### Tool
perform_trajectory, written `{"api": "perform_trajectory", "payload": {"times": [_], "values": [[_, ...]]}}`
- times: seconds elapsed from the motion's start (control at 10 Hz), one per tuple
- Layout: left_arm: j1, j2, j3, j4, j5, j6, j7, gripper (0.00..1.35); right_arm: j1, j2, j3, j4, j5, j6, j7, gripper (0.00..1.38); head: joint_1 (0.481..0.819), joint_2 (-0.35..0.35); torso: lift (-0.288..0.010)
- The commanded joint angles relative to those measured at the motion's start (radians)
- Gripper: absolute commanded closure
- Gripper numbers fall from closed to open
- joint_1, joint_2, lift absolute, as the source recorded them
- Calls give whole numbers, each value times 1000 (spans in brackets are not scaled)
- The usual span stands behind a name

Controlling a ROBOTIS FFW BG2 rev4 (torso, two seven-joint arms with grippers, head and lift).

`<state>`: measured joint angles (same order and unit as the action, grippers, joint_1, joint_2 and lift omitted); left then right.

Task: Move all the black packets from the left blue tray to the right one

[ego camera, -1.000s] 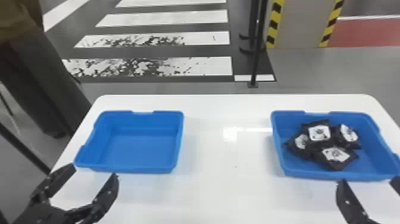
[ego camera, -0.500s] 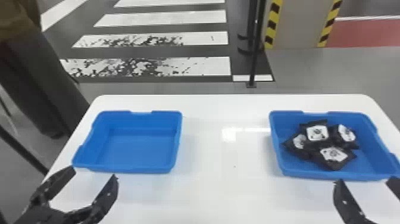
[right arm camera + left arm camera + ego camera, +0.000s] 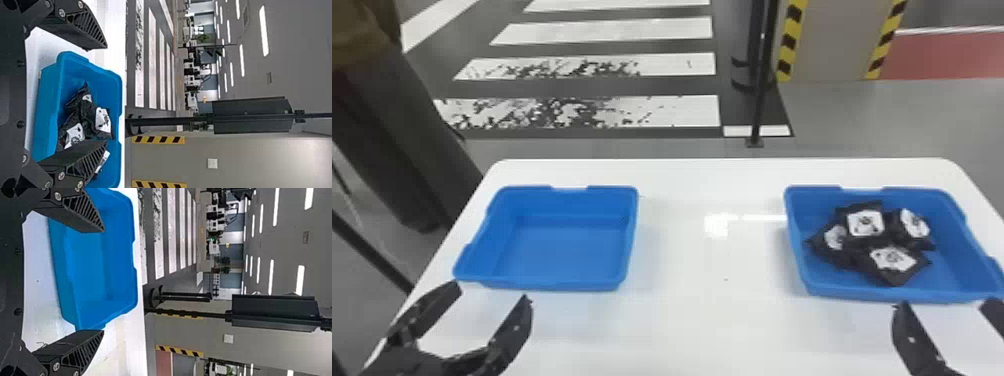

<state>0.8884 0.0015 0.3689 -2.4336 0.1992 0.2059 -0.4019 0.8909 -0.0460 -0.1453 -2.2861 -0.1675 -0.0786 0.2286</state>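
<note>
White table out in front, with big white stripes on the floor behind, and yellow and black bars farther off, more to the right.

Looks like the end of the job. On the left, blue tray with 0 packets inside. On the right, blue tray with 4 black packets in a messy heap, leaning together, white labels showing. All down inside the walls, too.

So, nothing more to carry, most likely. Next, probably just lift both hands a bit and back off to rest. Best to go slow, or could bump a near rim and shove a whole tray along. No need to poke the heap. Might slide and flop over if nudged, being soft and maybe slippery.

Now for the hands. Left gripper: open wide, with a big gap between 2 black fingers, near the close side of the left tray, holding nothing. Right gripper: open wide too, with 2 fingers well apart, near the close side of the right tray. Not holding any packet, and likely not touching the heap. Hard to tell about touching the tray.
</note>
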Motion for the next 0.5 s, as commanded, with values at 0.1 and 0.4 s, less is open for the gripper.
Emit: {"api": "perform_trajectory", "payload": {"times": [0.1, 0.4], "values": [[0, -4, 0, 3, 4, 3, 0, 128, 0, 0, 0, 0, -2, 0, 0, 165, 695, 95, -140], [0, -4, 0, 3, 10, 5, 0, 128, 2, -2, 0, 2, -6, 0, 0, 165, 695, 95, -140]]}}
